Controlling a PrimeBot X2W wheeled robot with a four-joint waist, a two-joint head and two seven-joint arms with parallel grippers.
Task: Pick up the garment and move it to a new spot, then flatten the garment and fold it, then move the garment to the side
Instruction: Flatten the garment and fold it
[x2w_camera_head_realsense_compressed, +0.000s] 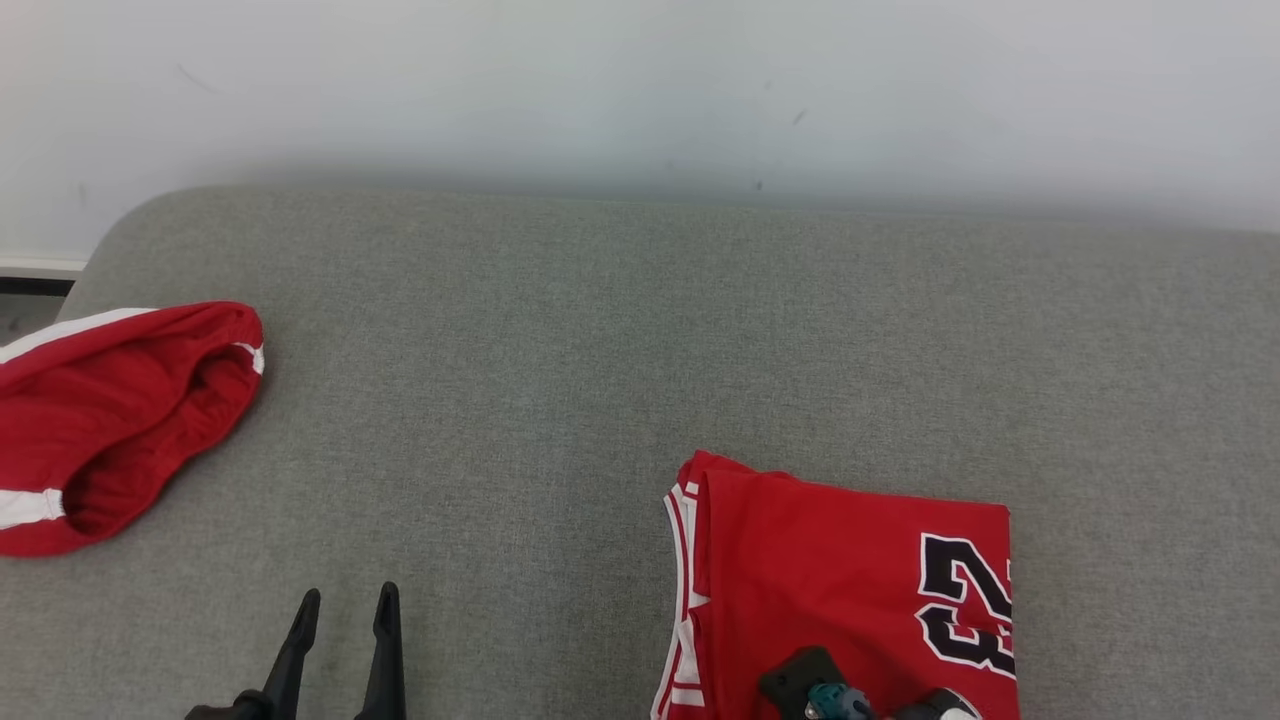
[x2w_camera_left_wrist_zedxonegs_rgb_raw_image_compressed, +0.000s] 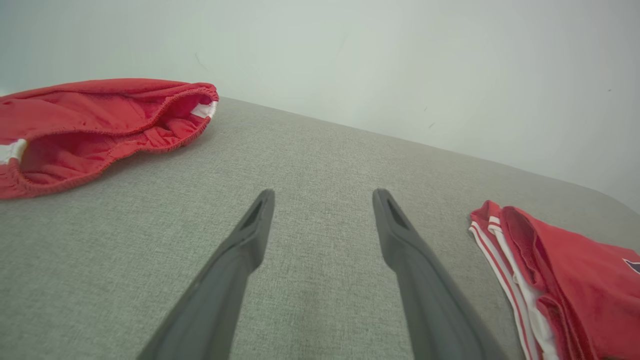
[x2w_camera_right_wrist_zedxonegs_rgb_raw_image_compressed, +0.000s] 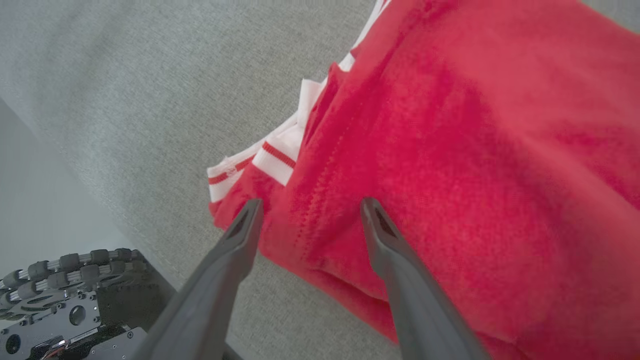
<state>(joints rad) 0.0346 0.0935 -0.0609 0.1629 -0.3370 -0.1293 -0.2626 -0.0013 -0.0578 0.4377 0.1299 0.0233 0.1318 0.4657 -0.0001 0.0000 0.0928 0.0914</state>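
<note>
My right claw (x2w_camera_right_wrist_zedxonegs_rgb_raw_image_compressed: 310, 202) stands apart and empty over the near hem of the folded red jersey (x2w_camera_right_wrist_zedxonegs_rgb_raw_image_compressed: 450, 150), which lies at the right of the grey surface (x2w_camera_head_realsense_compressed: 560, 400). For the sideways move, I judge it best to pinch every layer and slide it low. Left claw (x2w_camera_left_wrist_zedxonegs_rgb_raw_image_compressed: 324, 192): apart, idle. Legible: number 23 (x2w_camera_head_realsense_compressed: 965, 605); no brand.

The folded red jersey (x2w_camera_head_realsense_compressed: 820, 560) bears a large black number (x2w_camera_head_realsense_compressed: 965, 605) outlined in white, lying sideways in the head view. It reads as 23, with its far side cut off at the folded edge. In the left wrist view a dark corner of that print shows at the picture's edge, too little to read.
</note>
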